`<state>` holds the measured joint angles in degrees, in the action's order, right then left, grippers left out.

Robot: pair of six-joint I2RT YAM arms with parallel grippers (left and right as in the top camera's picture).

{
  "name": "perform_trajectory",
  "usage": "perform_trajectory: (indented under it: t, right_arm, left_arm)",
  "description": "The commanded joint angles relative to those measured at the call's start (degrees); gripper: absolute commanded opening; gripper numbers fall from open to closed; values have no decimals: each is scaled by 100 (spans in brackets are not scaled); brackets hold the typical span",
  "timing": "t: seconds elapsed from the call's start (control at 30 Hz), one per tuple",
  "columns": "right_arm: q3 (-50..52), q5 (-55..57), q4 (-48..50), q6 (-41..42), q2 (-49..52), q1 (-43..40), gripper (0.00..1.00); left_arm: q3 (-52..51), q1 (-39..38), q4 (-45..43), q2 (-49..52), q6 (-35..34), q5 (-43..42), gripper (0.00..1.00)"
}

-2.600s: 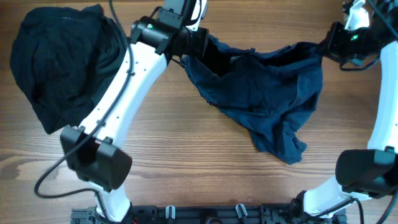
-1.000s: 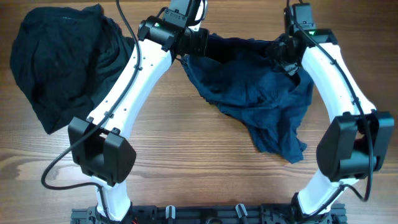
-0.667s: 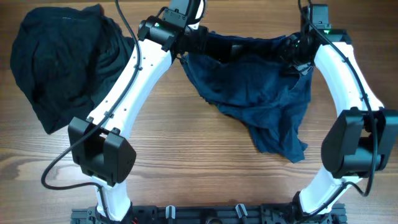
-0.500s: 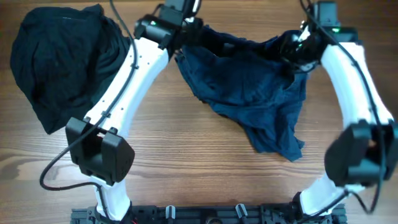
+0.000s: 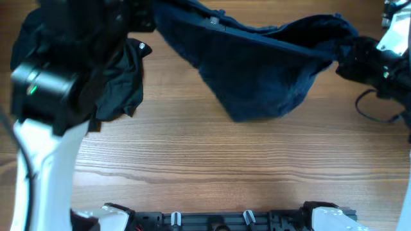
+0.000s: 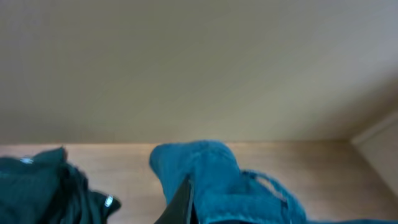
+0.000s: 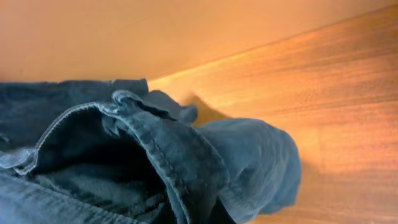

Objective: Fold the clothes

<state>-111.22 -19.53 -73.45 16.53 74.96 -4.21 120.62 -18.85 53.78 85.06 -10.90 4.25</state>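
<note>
You hold the limp-looking blue garment (image 5: pixel 257 70) by its firmer waistband (image 7: pixel 155 149), left end effector (image 5: pixel 151 10) and right end effector (image 5: pixel 339 55) both clamped.

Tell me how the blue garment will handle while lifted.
Likely floppy: the blue denim garment sags in a belly below its stretched top edge. Probably weighty for cloth, given the thick stitched waistband. May swing when moved.

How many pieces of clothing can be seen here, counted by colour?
Blue garment: 1
Black garment: 1
Total: 2
</note>
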Motion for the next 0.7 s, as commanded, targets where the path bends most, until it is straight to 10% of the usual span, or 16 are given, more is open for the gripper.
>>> perform_trajectory:
  t: [0.0,0.37,0.67]
  right_arm:
    - [-433,332,-444,-310,-343,-166,4]
    - [-481,68,-1596,-457,-9,-166,4]
    - [-476,361,-586,-498,1687,-166,4]
  left_arm:
    - [107,170,278,-614,-81,549,4]
    - [105,70,1611,-267,-977,551,4]
    - [105,-4,1285,1318,-1106,634,4]
